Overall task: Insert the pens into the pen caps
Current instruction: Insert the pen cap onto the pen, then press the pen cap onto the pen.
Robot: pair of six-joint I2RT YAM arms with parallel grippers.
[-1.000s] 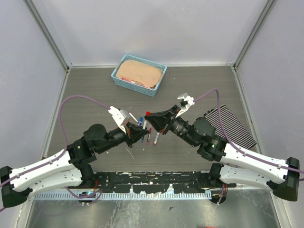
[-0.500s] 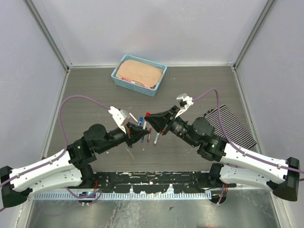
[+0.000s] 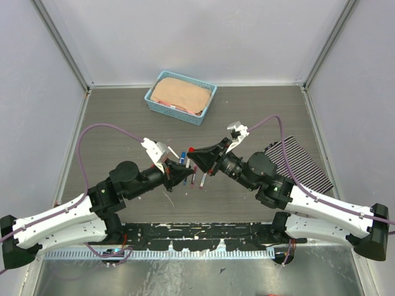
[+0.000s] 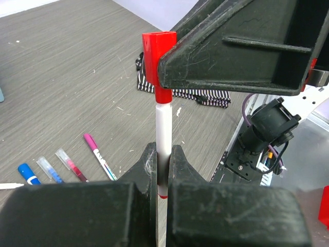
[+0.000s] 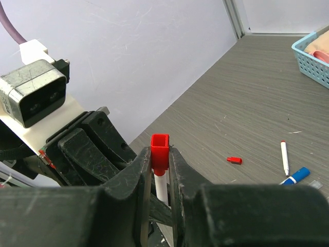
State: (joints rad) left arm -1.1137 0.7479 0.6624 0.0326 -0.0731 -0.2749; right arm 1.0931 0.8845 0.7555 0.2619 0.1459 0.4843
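My left gripper (image 4: 163, 154) is shut on the white barrel of a pen (image 4: 163, 126), which stands straight out from its fingers. The pen's upper end sits inside a red cap (image 4: 158, 62). My right gripper (image 5: 160, 154) is shut on that red pen cap (image 5: 160, 150), and the white pen (image 5: 161, 188) runs down from it between the fingers. In the top view both grippers meet tip to tip at mid-table, left gripper (image 3: 182, 172) and right gripper (image 3: 193, 157). A magenta pen (image 4: 97, 156), a maroon one (image 4: 71, 164) and two blue pieces (image 4: 50, 170) lie on the table below.
A blue basket (image 3: 181, 97) with a tan cloth stands at the back. A striped mat (image 3: 296, 161) lies to the right. A small red piece (image 5: 234, 160), a thin white pen (image 5: 284, 157) and a blue pen (image 5: 295, 176) lie on the grey table.
The right arm has edged slightly down. Both grips are unchanged.
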